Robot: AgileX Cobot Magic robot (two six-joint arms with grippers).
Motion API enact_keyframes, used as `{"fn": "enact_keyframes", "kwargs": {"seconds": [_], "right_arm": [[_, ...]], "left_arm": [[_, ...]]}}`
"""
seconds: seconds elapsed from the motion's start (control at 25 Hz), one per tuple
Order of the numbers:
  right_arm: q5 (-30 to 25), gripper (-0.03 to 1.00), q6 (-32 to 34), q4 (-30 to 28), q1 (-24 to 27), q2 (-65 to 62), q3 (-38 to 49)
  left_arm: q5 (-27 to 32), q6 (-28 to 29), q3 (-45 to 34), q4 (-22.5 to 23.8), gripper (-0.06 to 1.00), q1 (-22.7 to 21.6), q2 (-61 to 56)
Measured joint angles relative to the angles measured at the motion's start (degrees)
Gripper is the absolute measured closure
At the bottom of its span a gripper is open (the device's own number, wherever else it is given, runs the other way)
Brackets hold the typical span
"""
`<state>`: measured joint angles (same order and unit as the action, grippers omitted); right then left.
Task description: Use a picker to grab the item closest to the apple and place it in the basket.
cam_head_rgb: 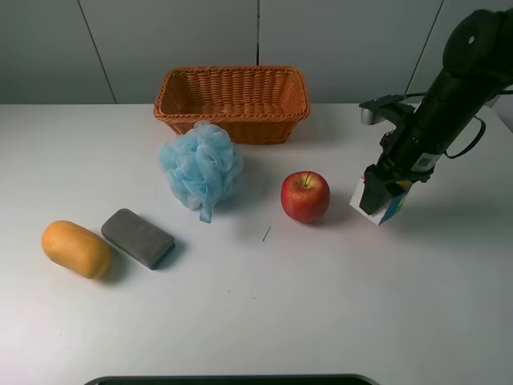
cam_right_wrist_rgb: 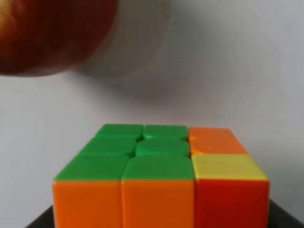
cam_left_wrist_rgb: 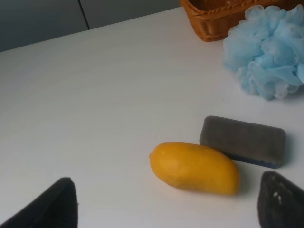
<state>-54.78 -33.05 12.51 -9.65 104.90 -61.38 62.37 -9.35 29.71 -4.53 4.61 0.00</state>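
Note:
A red apple (cam_head_rgb: 305, 196) sits on the white table, and it shows as a blurred red shape in the right wrist view (cam_right_wrist_rgb: 52, 33). Just to its right is a colourful puzzle cube (cam_head_rgb: 391, 211), tilted. My right gripper (cam_head_rgb: 377, 200) is down over the cube, its dark fingers close on either side. In the right wrist view the cube (cam_right_wrist_rgb: 161, 175) fills the space between the fingers (cam_right_wrist_rgb: 40, 219). The orange wicker basket (cam_head_rgb: 232, 100) stands at the back. My left gripper (cam_left_wrist_rgb: 166, 209) is open and empty, over the table near the mango.
A light-blue bath pouf (cam_head_rgb: 200, 168) lies in front of the basket. A grey sponge block (cam_head_rgb: 138, 237) and an orange mango (cam_head_rgb: 76, 249) lie at the front left; both show in the left wrist view, the sponge (cam_left_wrist_rgb: 243, 141) beside the mango (cam_left_wrist_rgb: 194, 167).

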Motion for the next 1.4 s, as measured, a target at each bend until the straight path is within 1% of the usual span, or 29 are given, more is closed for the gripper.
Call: {"fn": "enact_keyframes", "kwargs": {"seconds": [0.12, 0.2, 0.32, 0.52, 0.72, 0.96, 1.08, 1.16, 1.4], "right_arm": [[-8.4, 0.52, 3.1, -0.8, 0.0, -0.1, -6.7], [-12.3, 0.52, 4.4, -1.1, -0.1, -0.1, -10.8], [-14.4, 0.52, 6.9, -1.7, -1.0, -0.1, -17.3], [-14.8, 0.52, 12.1, -3.0, -3.0, 0.8, -28.9], [-15.1, 0.52, 13.8, -2.4, -3.1, 6.6, -39.4], [-15.2, 0.52, 13.9, 3.1, -3.1, 15.9, -53.3], [-15.2, 0.52, 13.7, 6.4, -3.2, 19.9, -58.6], [-13.6, 0.52, 13.3, 7.1, -4.1, 22.3, -60.9], [-4.4, 0.52, 12.5, 7.9, -7.4, 27.6, -64.0]], "left_arm": [[0.0, 0.0, 0.0, 0.0, 0.22, 0.0, 0.0], [0.0, 0.0, 0.0, 0.0, 0.22, 0.0, 0.0], [0.0, 0.0, 0.0, 0.0, 0.22, 0.0, 0.0], [0.0, 0.0, 0.0, 0.0, 0.22, 0.0, 0.0], [0.0, 0.0, 0.0, 0.0, 0.22, 0.0, 0.0], [0.0, 0.0, 0.0, 0.0, 0.22, 0.0, 0.0], [0.0, 0.0, 0.0, 0.0, 0.22, 0.0, 0.0], [0.0, 0.0, 0.0, 0.0, 0.22, 0.0, 0.0], [0.0, 0.0, 0.0, 0.0, 0.22, 0.0, 0.0]]}}
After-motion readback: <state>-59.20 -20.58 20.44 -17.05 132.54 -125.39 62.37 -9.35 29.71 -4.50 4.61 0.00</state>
